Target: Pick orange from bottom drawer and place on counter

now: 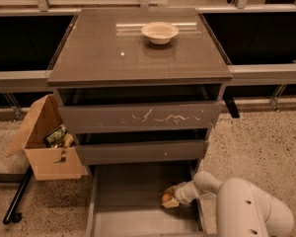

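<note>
The orange (pixel 166 198) lies on the grey floor of the open bottom drawer (pixel 128 201), near its right wall. My gripper (pixel 170 197) is down inside that drawer, right at the orange and partly covering it, with the white arm (pixel 246 206) reaching in from the lower right. The counter (pixel 113 48) is the glossy grey-brown top of the cabinet, above the scratched top drawer (pixel 140 116) and the middle drawer (pixel 143 151).
A cream-white bowl (pixel 160 32) stands at the back centre of the counter. An open cardboard box (pixel 47 147) with items sits on the floor left of the cabinet, beside a black bar (pixel 17 196). Metal rails run behind.
</note>
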